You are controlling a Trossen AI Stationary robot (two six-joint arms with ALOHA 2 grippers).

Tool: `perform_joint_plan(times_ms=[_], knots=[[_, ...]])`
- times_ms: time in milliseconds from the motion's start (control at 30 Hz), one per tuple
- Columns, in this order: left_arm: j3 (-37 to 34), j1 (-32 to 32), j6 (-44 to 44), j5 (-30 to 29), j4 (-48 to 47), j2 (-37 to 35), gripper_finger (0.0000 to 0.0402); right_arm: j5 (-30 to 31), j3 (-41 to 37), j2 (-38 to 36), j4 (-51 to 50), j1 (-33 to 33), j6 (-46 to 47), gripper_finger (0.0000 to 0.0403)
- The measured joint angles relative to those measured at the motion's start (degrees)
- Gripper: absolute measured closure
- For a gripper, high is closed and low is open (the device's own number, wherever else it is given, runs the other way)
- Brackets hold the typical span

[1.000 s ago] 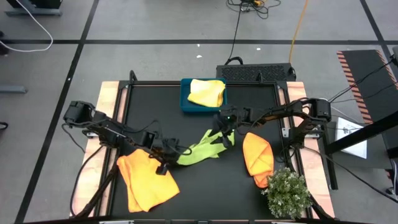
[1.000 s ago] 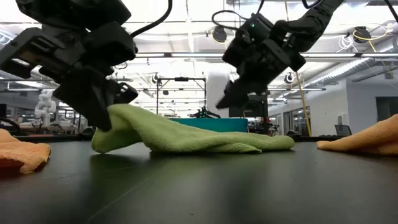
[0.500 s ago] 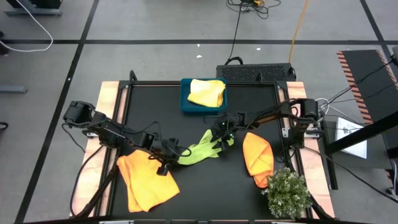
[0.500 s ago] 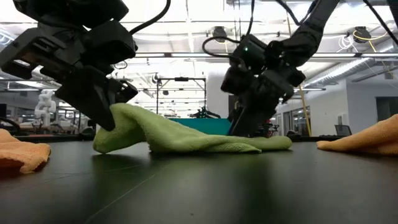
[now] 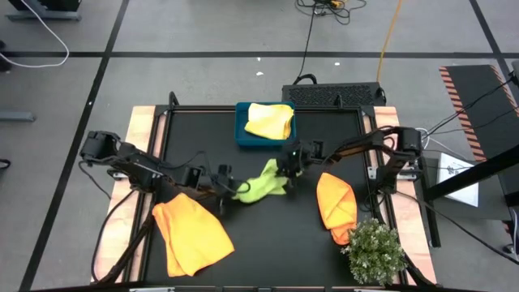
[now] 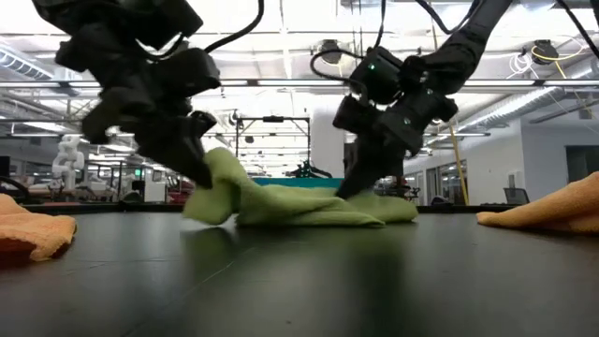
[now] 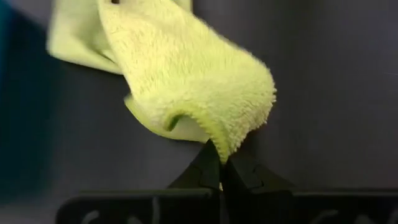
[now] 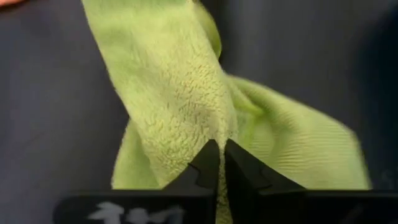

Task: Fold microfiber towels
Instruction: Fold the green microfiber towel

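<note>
1. High view: the lime green towel [image 5: 261,185] lies bunched on the tabletop [image 5: 268,243], just below the teal tray [image 5: 243,136].
2. Low view: both ends are lifted.
3. Left wrist view: the left gripper [image 7: 221,177] has its fingers pinched on one corner.
4. Right wrist view: the right gripper [image 8: 222,163] has its fingers clamped on another edge.

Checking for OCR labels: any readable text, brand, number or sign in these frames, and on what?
None readable.
White sheet beside the table's right edge: has dark print, too small to read.
Lime green towel, teal tray: no visible label or print.
Room behind in the low view: no legible signs.
</note>
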Motion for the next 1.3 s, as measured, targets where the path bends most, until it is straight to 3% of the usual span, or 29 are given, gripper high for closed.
perform_joint_plan(times_ms=[167,300,467,567,733,867,967,1067,1300], knots=[[0.00,3.96,3.82,-6.73,-2.32,-6.16,0.0399,3.49,0.00,-6.87,0.38,-1.73,-0.56,0.0399],[0.00,4.81,6.64,-14.02,-2.91,-12.41,0.0398,11.32,0.00,-13.75,0.13,-1.40,-1.95,0.0400],[0.00,0.74,10.01,-22.95,-2.92,-17.51,0.0399,19.44,-0.90,-19.54,0.31,3.46,-8.06,0.0401],[0.00,-2.52,10.83,-23.58,-3.90,-18.30,0.0399,20.63,-1.95,-20.54,-0.85,6.47,-9.01,0.0402],[0.00,-6.43,7.86,-19.76,-8.64,-18.23,0.0400,19.36,-2.71,-20.62,-8.30,10.30,-8.34,0.0402],[0.00,-7.47,4.82,-13.35,-10.31,-19.86,0.0400,7.77,-2.73,-20.64,-10.33,11.05,-2.75,0.0400],[-0.02,-6.99,1.05,-3.02,-12.29,-20.24,0.0399,1.30,-2.69,-19.34,-8.34,11.96,1.84,0.0388],[0.09,-7.31,-2.45,3.80,-10.52,-18.32,0.0400,0.95,-2.69,-15.92,-7.57,13.83,3.03,0.0368],[-0.05,-8.66,-3.64,8.93,-8.11,-9.91,0.0400,0.75,-2.73,-7.68,-3.58,15.34,5.12,0.0292]])
